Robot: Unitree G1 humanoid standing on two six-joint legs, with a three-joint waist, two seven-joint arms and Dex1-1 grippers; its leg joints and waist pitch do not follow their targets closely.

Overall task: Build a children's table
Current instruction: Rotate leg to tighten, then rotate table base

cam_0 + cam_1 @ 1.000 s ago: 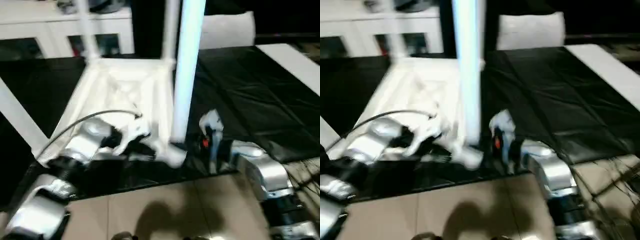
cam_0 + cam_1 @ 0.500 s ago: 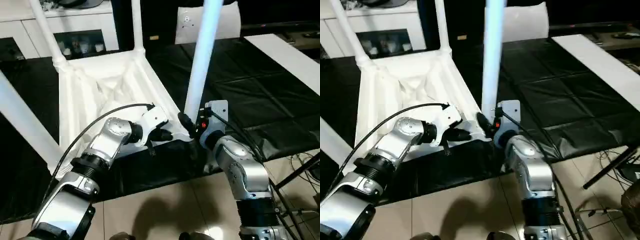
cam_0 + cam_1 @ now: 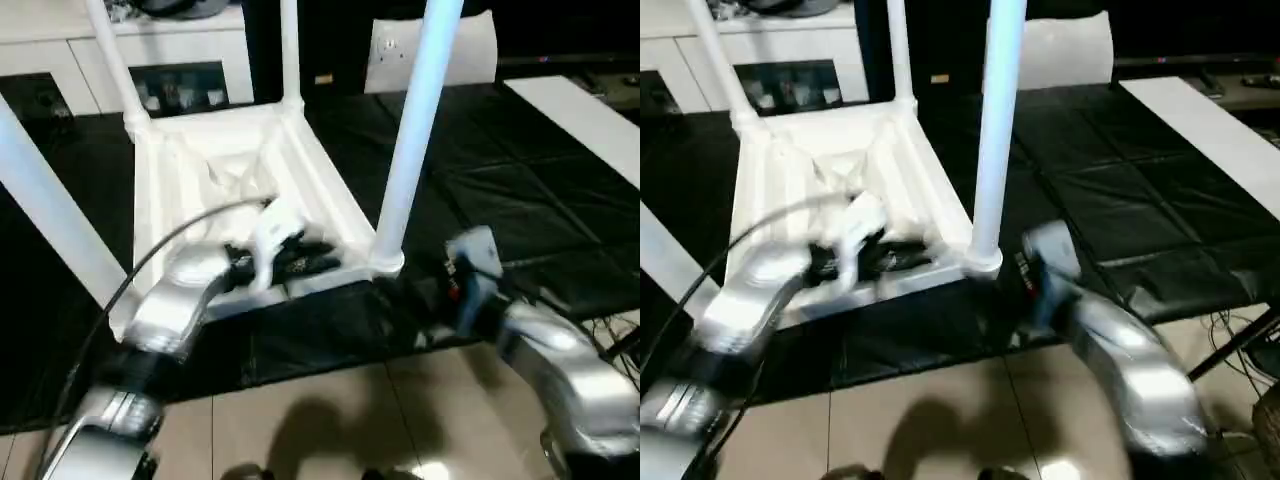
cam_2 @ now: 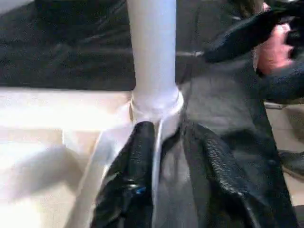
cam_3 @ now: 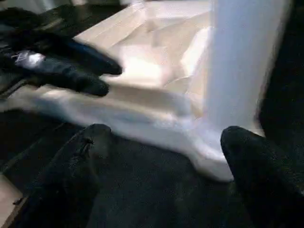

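Table top (image 3: 215, 165) inverted at frame centre, near leg (image 3: 412, 140) socketed. Right hand (image 5: 161, 156) released, left hand (image 4: 164, 156) astride the rim, loosely parted. Next: likely flip it upright.

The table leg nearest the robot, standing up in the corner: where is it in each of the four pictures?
Left eye: nearest leg, right of centre.
Right eye: centre.
Left wrist: upper middle.
Right wrist: right side.
Shared landmark: the corner socket at its foot.
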